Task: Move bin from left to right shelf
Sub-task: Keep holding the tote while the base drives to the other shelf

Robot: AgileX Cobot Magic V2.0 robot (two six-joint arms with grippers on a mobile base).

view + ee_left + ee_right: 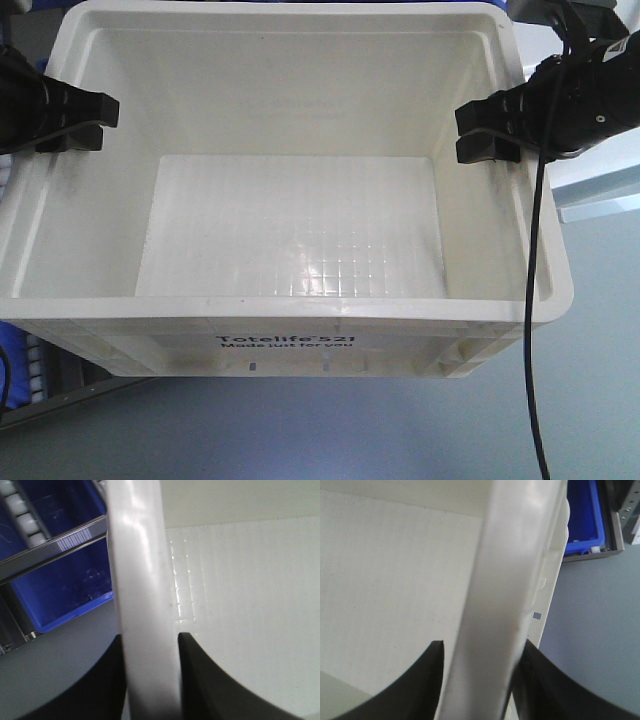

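Firmly, left hand [95, 123] and right hand [475, 132] grip the bin [300, 100]; its print [285, 345] shows only frontally.

The rim of the white bin [142, 580] runs from 12 to 6 o'clock, pinched at 6 by the left gripper [150, 639]. At 9, a blue bin [70, 592] sits behind a steel bar [45, 555]; at 11, apparently rollers [22, 512].
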